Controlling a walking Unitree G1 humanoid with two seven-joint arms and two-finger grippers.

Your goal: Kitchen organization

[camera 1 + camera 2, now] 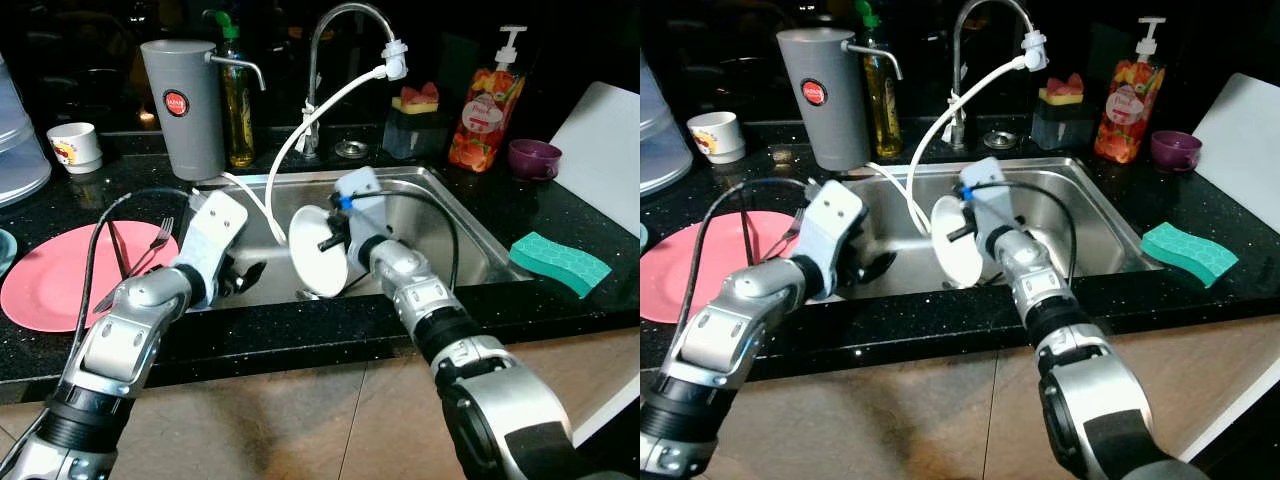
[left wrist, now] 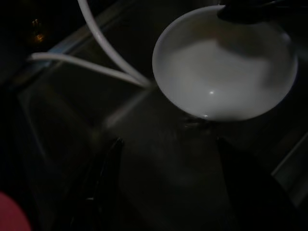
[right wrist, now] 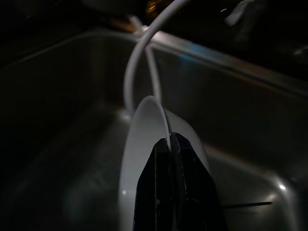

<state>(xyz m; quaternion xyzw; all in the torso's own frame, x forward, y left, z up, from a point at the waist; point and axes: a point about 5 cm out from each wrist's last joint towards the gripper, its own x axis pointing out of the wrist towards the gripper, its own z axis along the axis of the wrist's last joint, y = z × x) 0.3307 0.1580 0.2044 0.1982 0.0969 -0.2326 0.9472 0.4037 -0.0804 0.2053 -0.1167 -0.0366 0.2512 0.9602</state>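
A white bowl hangs on its edge over the steel sink, its hollow turned toward my left. My right gripper is shut on the bowl's rim; the right wrist view has both black fingers pinching the thin white rim. My left gripper sits low at the sink's left side, open and holding nothing, its fingers spread wide to the left of the bowl. A pink plate with a fork lies on the counter at the left.
A tap with a white hose arcs over the sink. Behind stand a grey jug, an oil bottle, a soap dispenser and a purple cup. A green sponge and a white board lie right.
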